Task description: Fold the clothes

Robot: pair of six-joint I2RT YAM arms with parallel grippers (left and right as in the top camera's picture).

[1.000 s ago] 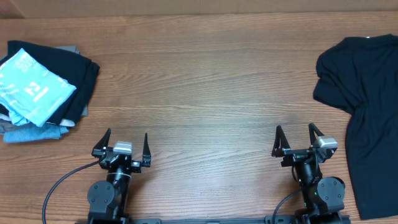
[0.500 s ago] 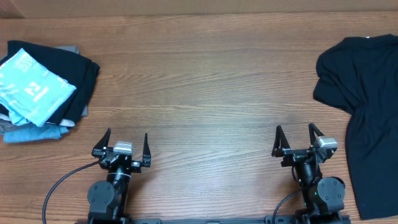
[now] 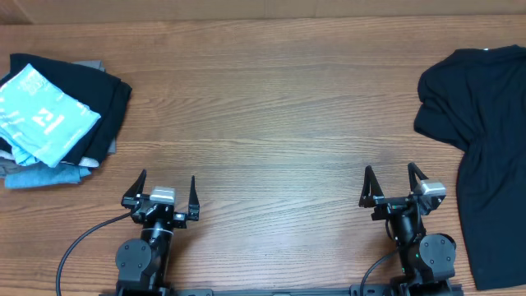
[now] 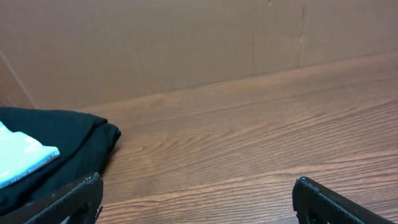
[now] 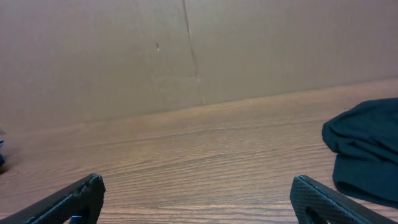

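Claws: left claw (image 3: pixel 168 178) and right claw (image 3: pixel 389 169) both spread wide, grasping nothing, parked well above the near edge of the tabletop (image 3: pixel 271 107). Folded sky-blue T-shirt (image 3: pixel 43 115) sits on top of the stack of folded garments (image 3: pixel 111 94) at far left, well apart from both claws. Rumpled black shirt (image 3: pixel 481 115) lies at far right, near the right claw but not touching it.

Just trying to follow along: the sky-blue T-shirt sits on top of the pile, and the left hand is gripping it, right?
Not quite. The sky-blue T-shirt does top the pile, but the left hand is not gripping it: the overhead view shows it open, empty, away from the pile.
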